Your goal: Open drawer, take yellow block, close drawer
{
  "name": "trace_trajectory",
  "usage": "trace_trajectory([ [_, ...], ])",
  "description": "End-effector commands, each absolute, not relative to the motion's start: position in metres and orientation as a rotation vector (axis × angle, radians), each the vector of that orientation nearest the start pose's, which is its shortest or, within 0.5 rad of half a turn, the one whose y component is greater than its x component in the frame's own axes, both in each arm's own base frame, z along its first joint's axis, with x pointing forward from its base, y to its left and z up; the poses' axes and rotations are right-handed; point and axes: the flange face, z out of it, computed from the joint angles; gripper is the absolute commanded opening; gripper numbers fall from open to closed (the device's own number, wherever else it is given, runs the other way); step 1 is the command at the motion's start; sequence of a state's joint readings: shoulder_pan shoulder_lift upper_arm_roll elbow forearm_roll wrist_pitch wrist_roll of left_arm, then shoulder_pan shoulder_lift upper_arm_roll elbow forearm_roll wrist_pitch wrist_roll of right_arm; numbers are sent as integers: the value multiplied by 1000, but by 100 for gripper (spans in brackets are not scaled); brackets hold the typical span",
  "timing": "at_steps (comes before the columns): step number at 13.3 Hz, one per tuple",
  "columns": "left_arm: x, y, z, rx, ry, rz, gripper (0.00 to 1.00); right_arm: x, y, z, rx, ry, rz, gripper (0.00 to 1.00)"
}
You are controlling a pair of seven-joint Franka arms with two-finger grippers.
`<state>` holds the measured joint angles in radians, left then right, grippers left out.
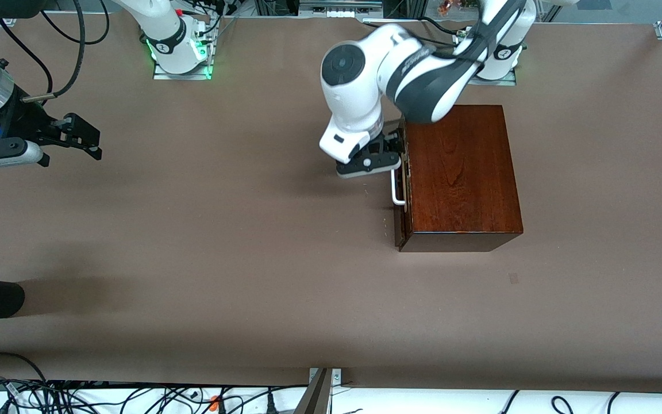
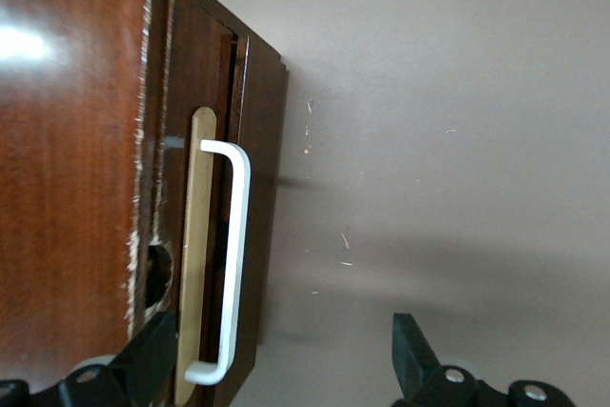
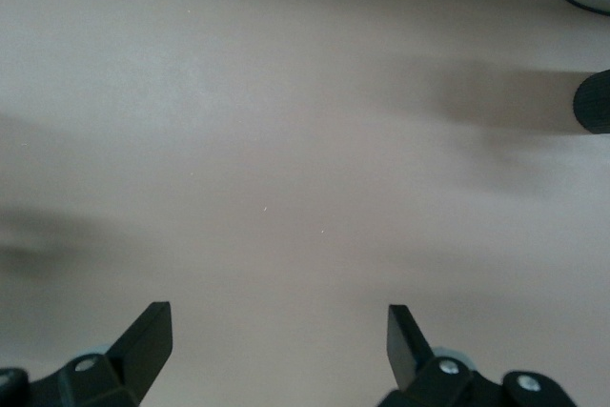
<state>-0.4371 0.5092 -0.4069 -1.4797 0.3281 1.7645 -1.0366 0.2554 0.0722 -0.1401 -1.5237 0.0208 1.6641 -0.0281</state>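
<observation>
Brown table [image 1: 250, 259], mahogany box [image 1: 460, 172] toward left arm's end. Right gripper [image 1: 72, 138] waiting, fingers spread, over bare table well apart from box. Left gripper [image 1: 385, 156] spread wide at box front, straddling one end of white loop handle [image 2: 232, 264], not yet pinching it. Drawer [image 2: 205, 188] shut or barely cracked; opening just starting. Yellow block not visible, presumably inside. Taking block and closing drawer remain.
</observation>
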Motion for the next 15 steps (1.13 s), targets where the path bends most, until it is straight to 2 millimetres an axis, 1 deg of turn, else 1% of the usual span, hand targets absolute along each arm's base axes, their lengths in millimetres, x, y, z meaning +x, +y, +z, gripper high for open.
trace_trajectory([
  [1,488,-444,361,-2899,-176,-24,100,580,73,618,-3132,-224,-119,100],
  [4,480,-439,332,-2872,-135,-31,100,580,74,618,-3132,-227,-119,100],
  [7,477,-439,306,-2838,-95,-13,100,581,71,616,-3134,-220,-115,100],
  [11,477,-441,289,-2820,-70,-2,100,581,71,616,-3134,-217,-115,100],
  [14,476,-451,287,-2851,-88,-25,100,581,71,617,-3134,-217,-117,100],
  [15,469,-461,287,-2865,-65,-37,100,581,71,616,-3134,-217,-115,100],
])
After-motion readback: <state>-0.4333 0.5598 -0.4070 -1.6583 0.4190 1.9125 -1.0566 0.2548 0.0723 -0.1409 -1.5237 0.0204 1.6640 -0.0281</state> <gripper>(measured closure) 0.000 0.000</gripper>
